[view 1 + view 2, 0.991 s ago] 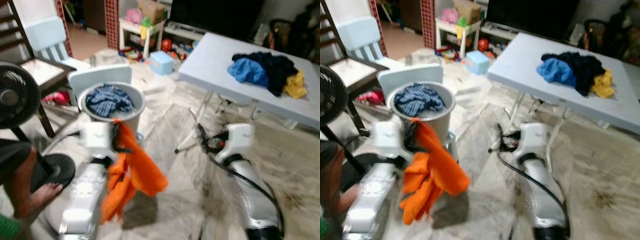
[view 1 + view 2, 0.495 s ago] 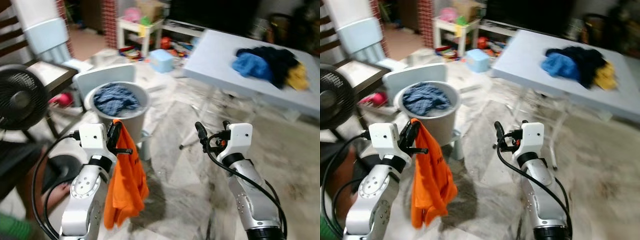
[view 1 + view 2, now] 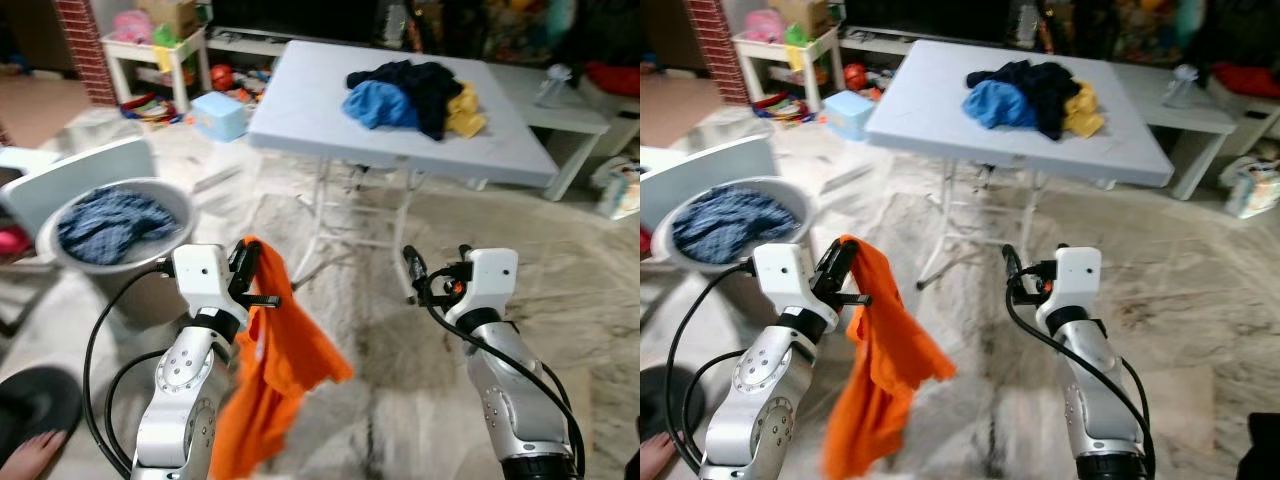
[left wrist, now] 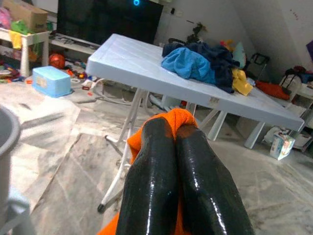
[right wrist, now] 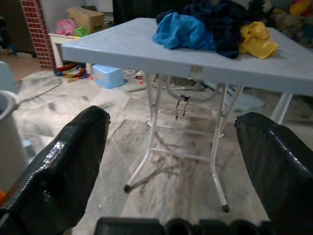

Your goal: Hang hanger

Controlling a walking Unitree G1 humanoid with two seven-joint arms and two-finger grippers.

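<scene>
1. Our left gripper (image 3: pixel 250 272) is raised in front of us, its two black fingers (image 4: pixel 151 181) clenched on an orange garment (image 3: pixel 285 350).
2. The orange garment hangs from those fingers in loose folds, draping down beside our left arm toward the floor; a bunched fold of it pokes up between the fingertips in the left wrist view.
3. We cannot make out a hanger anywhere in the garment or near it.
4. Our right gripper (image 3: pixel 435 262) is held up at about the same height, well apart from the left one, with its fingers (image 5: pixel 63 161) spread wide and holding nothing.
5. Ahead of us stands a pale blue folding bench (image 3: pixel 330 110) on thin white legs.
6. On the bench's far part lies a heap of clothes: a blue piece (image 3: pixel 375 103), a dark navy piece (image 3: pixel 425 85) touching it, and a yellow piece (image 3: pixel 463 110) at the heap's right edge.
7. To our left, on the floor, sits a grey tub (image 3: pixel 135 290) holding blue checked laundry (image 3: pixel 105 222), just beside our left arm.
8. Behind the tub leans a white chair back (image 3: pixel 70 180).
9. Further off on the left, a light blue box (image 3: pixel 220 115) rests on the floor near a small white shelf (image 3: pixel 150 55) with toys.
10. A person's bare foot (image 3: pixel 25 455) shows at the lower left corner, near a black round base (image 3: pixel 35 400).
11. The floor (image 3: pixel 400 340) is streaked grey marble.
</scene>
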